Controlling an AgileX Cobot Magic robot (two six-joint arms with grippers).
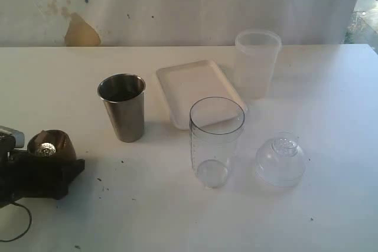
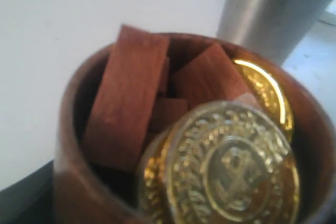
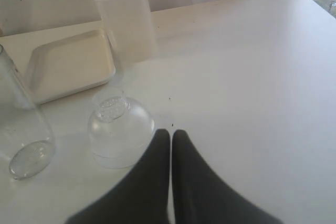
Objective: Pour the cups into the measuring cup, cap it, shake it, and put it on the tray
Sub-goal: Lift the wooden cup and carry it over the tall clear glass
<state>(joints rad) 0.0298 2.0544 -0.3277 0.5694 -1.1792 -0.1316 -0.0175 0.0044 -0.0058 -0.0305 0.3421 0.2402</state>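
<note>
The brown wooden cup [image 1: 52, 144] stands at the table's near left, holding reddish wooden blocks [image 2: 126, 98] and gold coins [image 2: 231, 166]. My left gripper [image 1: 53, 169] sits low against the cup's near side. Its fingers do not show clearly, so I cannot tell whether they grip the cup. Just behind stands the steel tumbler [image 1: 123, 107]. The clear measuring cup [image 1: 216, 141] stands upright and uncapped in the middle. The domed cap [image 1: 280, 159] rests on the table to its right. The white tray [image 1: 198, 84] lies behind. My right gripper [image 3: 171, 132] is shut and empty, well above the table.
A frosted translucent tumbler [image 1: 257, 63] stands at the back, right of the tray. A black cable [image 1: 18, 228] loops on the table at the near left corner. Small dark specks dot the white tabletop [image 1: 331, 98].
</note>
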